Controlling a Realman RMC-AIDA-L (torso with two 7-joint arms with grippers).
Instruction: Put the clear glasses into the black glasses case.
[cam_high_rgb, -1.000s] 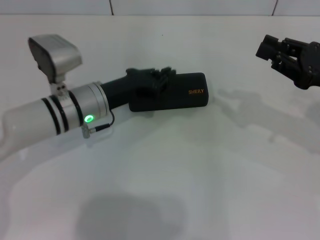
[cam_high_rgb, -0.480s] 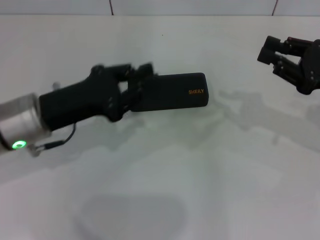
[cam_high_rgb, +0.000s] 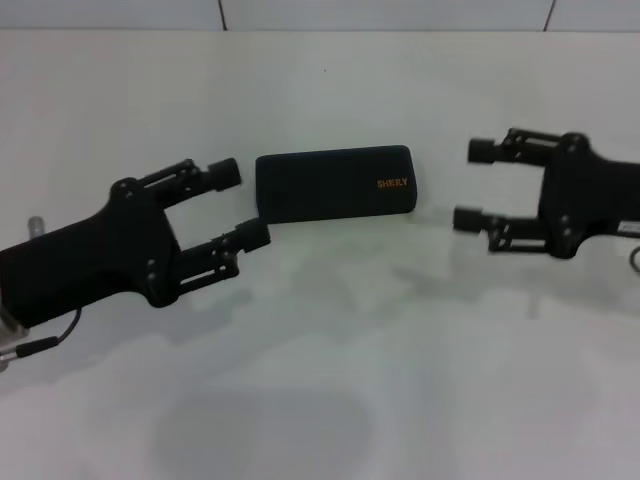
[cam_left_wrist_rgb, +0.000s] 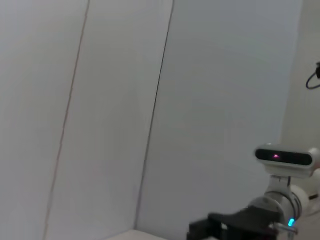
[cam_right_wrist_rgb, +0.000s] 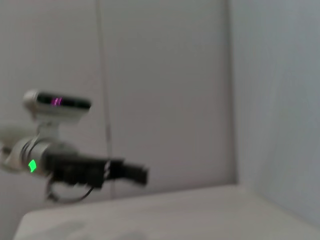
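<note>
While the black glasses case (cam_high_rgb: 333, 184) lies closed between the empty, open-jawed left gripper (cam_high_rgb: 240, 205) and right gripper (cam_high_rgb: 474, 184), we judge it rigid and smooth; the clear glasses are unseen.

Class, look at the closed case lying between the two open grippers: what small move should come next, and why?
Probably draw the left gripper further back, away from the case. The case lies shut on the table between the left gripper and the right gripper, both with fingers open and apart from it, and no glasses can be made out.
</note>
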